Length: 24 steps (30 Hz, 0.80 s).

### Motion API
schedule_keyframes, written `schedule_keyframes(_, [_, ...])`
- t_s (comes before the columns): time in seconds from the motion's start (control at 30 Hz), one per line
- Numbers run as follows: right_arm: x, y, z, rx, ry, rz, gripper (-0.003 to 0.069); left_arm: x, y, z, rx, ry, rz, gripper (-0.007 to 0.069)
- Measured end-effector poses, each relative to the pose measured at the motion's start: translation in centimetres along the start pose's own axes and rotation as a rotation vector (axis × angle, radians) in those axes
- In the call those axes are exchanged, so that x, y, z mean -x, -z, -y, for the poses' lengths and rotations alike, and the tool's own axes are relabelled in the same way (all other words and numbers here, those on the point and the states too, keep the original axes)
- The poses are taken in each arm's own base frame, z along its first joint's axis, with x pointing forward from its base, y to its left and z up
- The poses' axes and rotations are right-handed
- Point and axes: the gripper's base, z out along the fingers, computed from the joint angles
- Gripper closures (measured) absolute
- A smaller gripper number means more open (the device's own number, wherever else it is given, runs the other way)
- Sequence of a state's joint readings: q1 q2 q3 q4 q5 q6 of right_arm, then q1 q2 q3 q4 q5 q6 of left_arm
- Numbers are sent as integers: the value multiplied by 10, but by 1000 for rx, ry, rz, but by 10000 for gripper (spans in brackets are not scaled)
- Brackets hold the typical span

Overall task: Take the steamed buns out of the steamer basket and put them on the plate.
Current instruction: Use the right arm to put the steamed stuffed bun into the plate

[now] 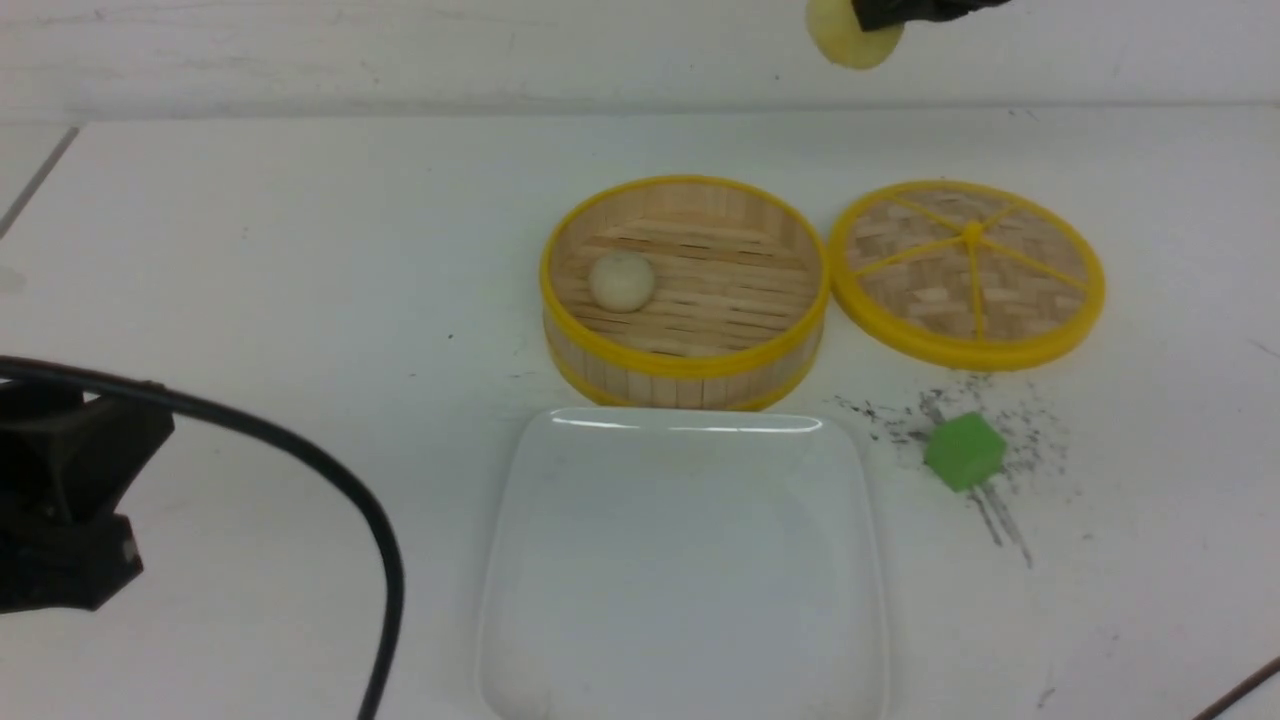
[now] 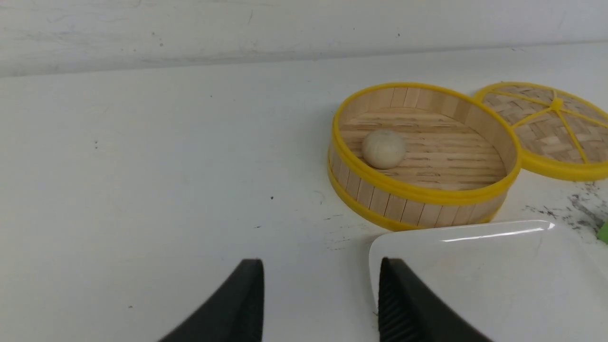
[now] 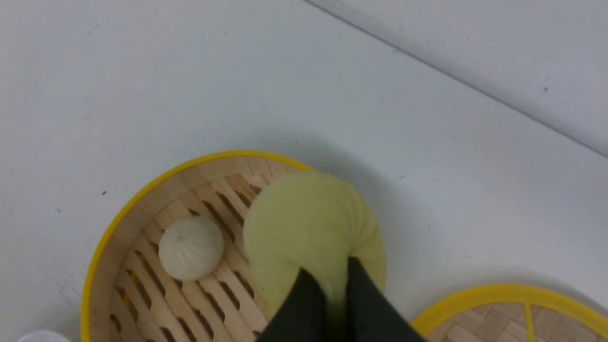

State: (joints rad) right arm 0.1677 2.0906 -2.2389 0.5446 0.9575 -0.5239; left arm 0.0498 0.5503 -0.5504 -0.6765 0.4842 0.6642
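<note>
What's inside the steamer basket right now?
Only the cream bun, sitting on the slats of the steamer basket. The yellow bun is out, held aloft in the right gripper. The near wall hides a strip of floor.

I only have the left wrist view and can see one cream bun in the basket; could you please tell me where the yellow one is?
Observer: The right tool is shut on the yellow bun and holds it up in the air.
Operator: Thank you. Is it over the plate yet?
Observer: No. The right wrist view, looking down, shows it above the rim of the steamer basket, and in the front view the plate has no bun on it.
</note>
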Motion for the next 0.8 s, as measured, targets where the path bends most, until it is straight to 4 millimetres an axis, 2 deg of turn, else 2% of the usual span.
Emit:
schedule_keyframes(0.2, [15, 1, 6, -71, -11, 162, 640, 0, 0, 0, 2, 0, 2, 268])
schedule_keyframes(0.33, [13, -8, 12, -90, 13, 191, 639, 1, 0, 0, 5, 0, 6, 268])
schedule_keyframes(0.5, [2, -31, 12, -88, 93, 149, 639, 1, 0, -1, 6, 0, 8, 269])
schedule_keyframes(0.57, [-6, -44, 4, -60, 145, 92, 639, 1, 0, -1, 6, 0, 8, 269])
schedule_keyframes(0.8, [-18, -53, -20, 0, 222, -64, 639, 1, 0, -1, 6, 0, 8, 269])
